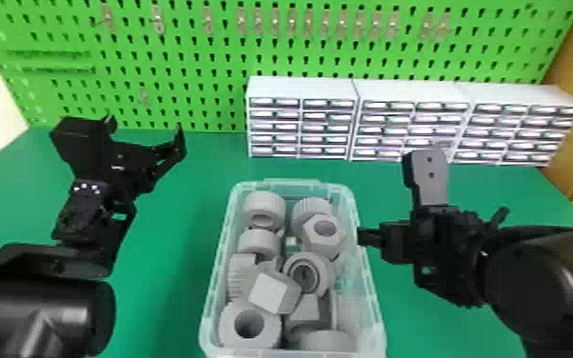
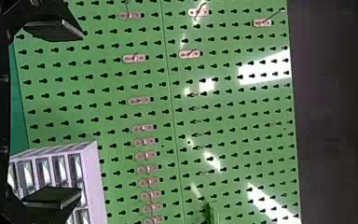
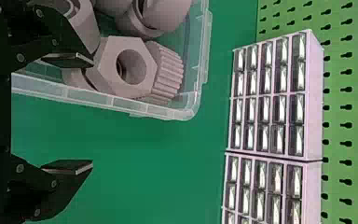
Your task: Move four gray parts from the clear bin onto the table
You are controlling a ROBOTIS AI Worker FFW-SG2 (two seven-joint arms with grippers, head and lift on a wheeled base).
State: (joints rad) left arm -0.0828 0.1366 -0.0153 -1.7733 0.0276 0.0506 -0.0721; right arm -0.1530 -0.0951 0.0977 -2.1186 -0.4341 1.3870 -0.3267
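The gray parts (image 1: pixel 265 204) lie heaped in the clear bin (image 1: pixel 229 209) on the table (image 1: pixel 171 214), a hexagonal one (image 1: pixel 321 243) near the bin's far right corner. The right hand (image 1: pixel 388 204) is at the bin's right edge, fingers spread; the left hand (image 1: pixel 145 126), also spread, is toward the table's far left corner.

Gray parts (image 1: pixel 267 293), round, ribbed or hexagonal, in a jumble inside the clear bin (image 1: pixel 295 183) on the table (image 1: pixel 171 238).

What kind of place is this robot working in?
Probably a workshop or parts-handling station: there's a green pegboard with hooks, white small-parts drawer cabinets, and a clear bin of gray parts.
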